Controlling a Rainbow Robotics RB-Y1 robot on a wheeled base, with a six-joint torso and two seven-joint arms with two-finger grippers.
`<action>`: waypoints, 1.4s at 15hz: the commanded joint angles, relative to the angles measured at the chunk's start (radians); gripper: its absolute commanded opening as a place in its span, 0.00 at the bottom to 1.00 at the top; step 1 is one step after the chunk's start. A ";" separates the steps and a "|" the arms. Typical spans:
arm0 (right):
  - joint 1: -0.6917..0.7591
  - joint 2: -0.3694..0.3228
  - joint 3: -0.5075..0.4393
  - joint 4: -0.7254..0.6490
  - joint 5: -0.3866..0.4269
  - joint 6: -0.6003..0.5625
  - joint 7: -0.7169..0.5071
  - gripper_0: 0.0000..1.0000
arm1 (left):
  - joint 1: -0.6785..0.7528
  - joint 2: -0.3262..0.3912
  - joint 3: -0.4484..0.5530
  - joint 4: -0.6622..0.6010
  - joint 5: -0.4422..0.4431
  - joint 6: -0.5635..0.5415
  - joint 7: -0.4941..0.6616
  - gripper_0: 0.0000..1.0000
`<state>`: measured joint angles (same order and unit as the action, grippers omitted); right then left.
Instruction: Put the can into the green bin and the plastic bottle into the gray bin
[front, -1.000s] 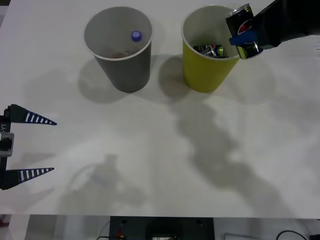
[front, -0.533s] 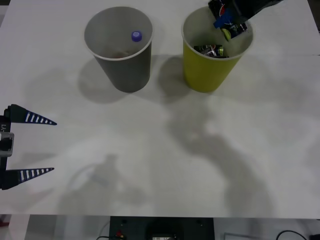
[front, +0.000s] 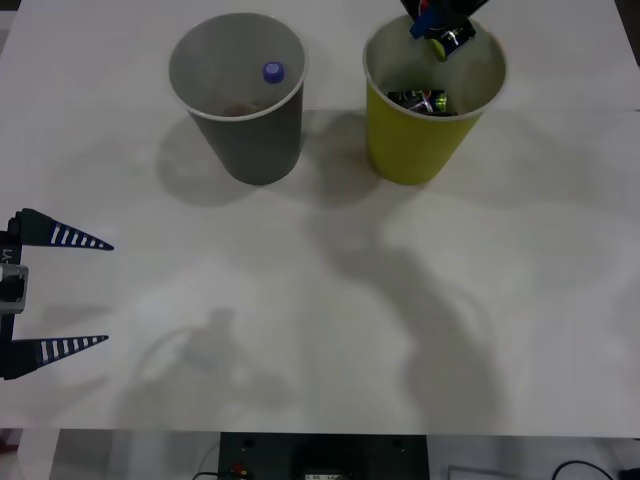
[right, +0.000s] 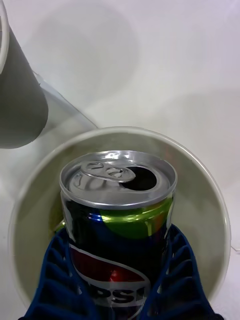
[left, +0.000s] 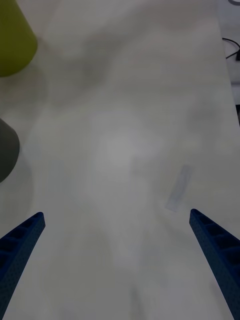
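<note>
My right gripper (front: 432, 22) hangs over the far rim of the green bin (front: 400, 150) and is shut on the can (front: 452, 38). In the right wrist view the can (right: 120, 250) stands with its silver top and pull tab toward the camera, clamped between the blue fingers (right: 52, 280). The pale inside of the green bin (right: 210, 225) lies directly beneath it. The plastic bottle's blue-purple cap (front: 272, 71) shows inside the gray bin (front: 255, 140). My left gripper (front: 60, 290) waits open at the table's left edge, far from both bins.
A dark can with green marks (front: 422, 99) lies at the bottom of the green bin. The two bins stand side by side at the table's far side. The white table (front: 320, 300) stretches between them and the front edge.
My right gripper has carried the can from beside the green bin's right rim to the left, over the bin's mouth. The left arm has stayed still.
</note>
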<state>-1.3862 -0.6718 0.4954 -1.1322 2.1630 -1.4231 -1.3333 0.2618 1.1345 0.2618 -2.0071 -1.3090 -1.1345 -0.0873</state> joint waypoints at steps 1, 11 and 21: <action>0.001 -0.012 0.000 0.000 -0.009 -0.007 0.045 1.00 | 0.000 0.000 0.000 0.000 0.000 0.000 0.000 1.00; 0.113 -0.131 -0.136 -0.087 -0.264 -0.069 0.301 1.00 | 0.000 0.000 0.000 0.000 0.000 0.000 0.000 1.00; 0.719 -0.213 -0.589 -0.652 -0.446 -0.071 0.634 1.00 | 0.000 0.000 0.000 0.000 0.000 0.000 0.000 1.00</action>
<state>-0.7057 -0.8851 -0.0648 -1.7649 1.7361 -1.4943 -0.7294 0.2618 1.1345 0.2618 -2.0071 -1.3090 -1.1345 -0.0873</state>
